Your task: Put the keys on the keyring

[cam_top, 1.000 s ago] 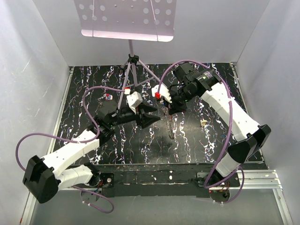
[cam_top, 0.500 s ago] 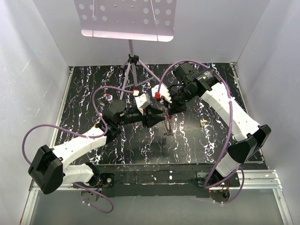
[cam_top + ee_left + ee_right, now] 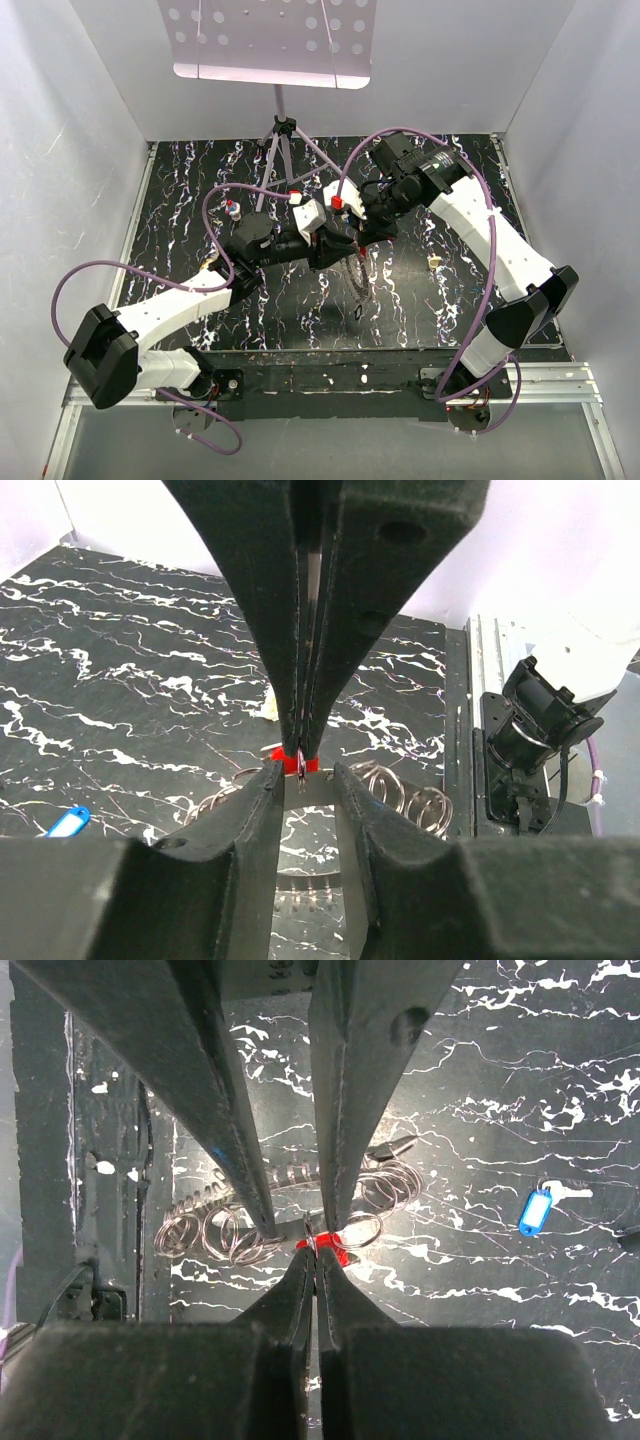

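- White walls [image 3: 90, 120] close in a black desk [image 3: 200, 170] veined with white. A music stand [image 3: 270, 40] rises at the far side on its tripod [image 3: 283, 150].
- Both arms reach inward and meet over the middle of the desk, slightly toward the far side.
- The right pincer [image 3: 315, 1258] is pressed together, its tips pinching a red-headed key [image 3: 322, 1246].
- The left pincer [image 3: 305, 772] is spread. Its fingers [image 3: 215, 1110] stand one on each side of the right pincer's closed tips and the red head, with a gap on both sides. They clamp nothing that I can make out.
- The keyring [image 3: 356, 285] hangs from the point where the two pincers meet and trails toward the near edge of the desk in the overhead view. Whether its lower end touches the desk I cannot tell.
- From the wrists, the keyring shows as a thin grey band fringed with small wire loops, running sideways just behind the pinched red head. How the key and the band are joined is hidden by the fingertips.
- A blue-headed key [image 3: 537, 1210] lies flat on the desk, well apart from the pincers, toward the far side of the desk.
- A cream-headed key [image 3: 434, 262] lies on the desk on the right side, near the right arm's forearm and clear of both pincers.
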{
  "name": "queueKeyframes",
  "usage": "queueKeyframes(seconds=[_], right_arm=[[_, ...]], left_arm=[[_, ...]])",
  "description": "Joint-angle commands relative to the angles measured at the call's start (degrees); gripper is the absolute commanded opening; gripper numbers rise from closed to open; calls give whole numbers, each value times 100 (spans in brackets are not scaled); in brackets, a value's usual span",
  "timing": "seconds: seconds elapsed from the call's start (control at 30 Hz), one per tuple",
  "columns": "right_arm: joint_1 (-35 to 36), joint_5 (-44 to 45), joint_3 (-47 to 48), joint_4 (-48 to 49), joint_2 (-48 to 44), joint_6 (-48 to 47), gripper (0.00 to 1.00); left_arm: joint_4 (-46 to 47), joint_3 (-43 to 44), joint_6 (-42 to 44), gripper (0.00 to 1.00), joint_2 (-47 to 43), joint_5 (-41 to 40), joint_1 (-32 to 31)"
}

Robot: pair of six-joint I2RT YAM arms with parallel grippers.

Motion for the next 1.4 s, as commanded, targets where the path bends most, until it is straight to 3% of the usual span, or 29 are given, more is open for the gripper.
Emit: queueKeyframes(seconds=[0.0, 0.23, 0.37, 0.63, 0.73, 0.77, 0.83, 1.03, 1.2, 1.37], right_arm=[[-1, -245, 272, -1163, -212, 76, 1], [8, -263, 255, -1171, -238, 76, 1], [8, -272, 246, -1180, -238, 67, 1], [-18, -482, 246, -1180, -308, 128, 1], [-150, -780, 307, -1224, -352, 190, 18], [-228, -886, 369, -1259, -352, 181, 28], [-395, -1141, 492, -1347, -343, 138, 37], [-739, -1782, 905, -1426, -405, -29, 43], [-774, -2415, 599, -1243, -729, -608, 43], [-774, -2618, 553, -487, -827, -128, 43]], left_arm=[[74, 242, 91, 22, 60, -96, -70], [30, 259, 126, 13, 122, -78, -88], [-5, 268, 152, 0, 131, -26, -97], [-234, 321, 223, 0, 87, 37, -97], [134, 85, -40, 0, -132, -227, -88], [344, -55, -154, 0, -229, -289, -88], [740, -267, -357, 0, -387, -342, -79], [1734, -698, -1033, 0, -669, -359, -62], [2726, -1084, -1876, 0, -818, -798, -44], [3991, -1489, -2747, 0, -731, -1466, -44]])
